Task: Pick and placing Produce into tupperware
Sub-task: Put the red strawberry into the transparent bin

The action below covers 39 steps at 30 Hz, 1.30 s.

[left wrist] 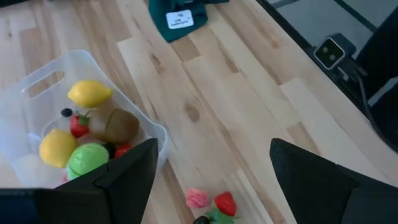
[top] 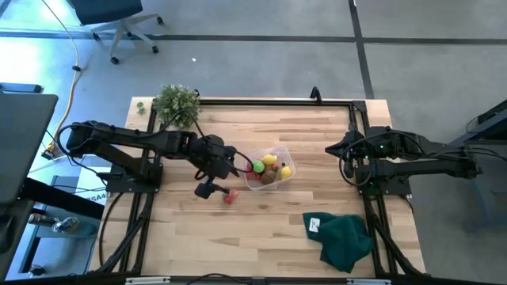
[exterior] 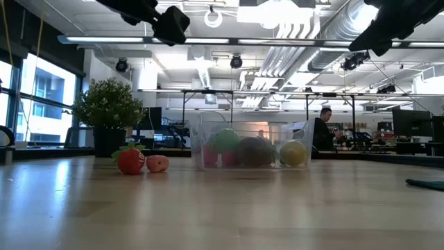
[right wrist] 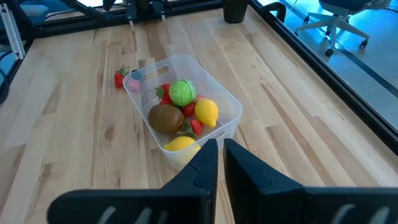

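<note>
The clear tub point(top: 269, 168) stands on its base at the table's middle. It holds a bright green piece point(right wrist: 182, 92), a brown one point(right wrist: 165, 117), two yellow ones point(right wrist: 206, 112) and small red ones. A red strawberry point(left wrist: 225, 203) and a pink piece point(left wrist: 198, 198) lie on the table just left of and nearer than the tub; they also show in the low view point(exterior: 130, 160). My left gripper point(left wrist: 214, 149) is open and empty, high above these two pieces beside the tub's left side point(top: 231, 169). My right gripper point(right wrist: 221, 155) is shut and empty, to the right of the tub point(top: 333, 148).
A dark green cloth point(top: 341, 237) with a white tag lies at the near right. A leafy potted plant point(top: 176, 103) stands at the far left corner. A black frame rail point(top: 277, 100) runs along the far edge. Bare wood lies between the tub and the cloth.
</note>
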Each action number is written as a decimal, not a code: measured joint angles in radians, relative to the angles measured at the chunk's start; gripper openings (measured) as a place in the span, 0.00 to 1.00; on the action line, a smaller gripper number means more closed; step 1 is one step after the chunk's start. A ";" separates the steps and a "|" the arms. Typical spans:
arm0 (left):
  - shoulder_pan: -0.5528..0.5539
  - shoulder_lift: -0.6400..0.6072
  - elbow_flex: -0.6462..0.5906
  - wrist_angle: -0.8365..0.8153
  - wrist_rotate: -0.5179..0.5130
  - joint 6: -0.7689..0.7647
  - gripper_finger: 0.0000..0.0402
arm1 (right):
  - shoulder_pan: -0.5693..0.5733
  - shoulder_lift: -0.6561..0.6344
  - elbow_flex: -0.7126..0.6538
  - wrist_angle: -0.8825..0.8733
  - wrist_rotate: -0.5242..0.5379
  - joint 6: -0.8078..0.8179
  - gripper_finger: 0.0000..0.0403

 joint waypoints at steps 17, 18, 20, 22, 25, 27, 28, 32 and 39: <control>0.001 -0.009 -0.151 0.026 0.000 -0.132 0.75 | 0.000 0.000 0.000 0.000 0.000 0.000 0.05; 0.000 -0.009 -0.152 0.010 -0.010 -0.140 0.75 | 0.000 0.000 0.000 0.000 0.000 0.000 0.05; 0.000 -0.006 -0.152 -0.007 -0.026 -0.153 0.75 | 0.000 0.000 0.000 0.000 0.000 0.000 0.05; 0.000 0.004 -0.152 -0.029 -0.030 -0.167 0.75 | 0.000 0.000 0.000 0.000 0.000 0.000 0.05; 0.000 0.025 -0.151 -0.032 -0.028 -0.168 0.75 | 0.000 0.000 0.000 0.000 0.000 0.000 0.05; -0.006 0.046 -0.151 -0.037 -0.026 -0.160 0.75 | 0.000 0.000 0.000 0.000 0.000 0.000 0.05; -0.006 0.056 -0.151 -0.037 -0.026 -0.147 0.75 | 0.000 0.000 0.000 0.000 0.000 0.000 0.05; -0.037 0.089 -0.151 -0.034 -0.041 -0.109 0.75 | 0.000 0.000 0.000 0.000 0.000 0.000 0.05; -0.146 0.132 -0.151 0.007 -0.106 0.024 0.75 | 0.000 0.000 0.000 0.000 0.000 0.000 0.05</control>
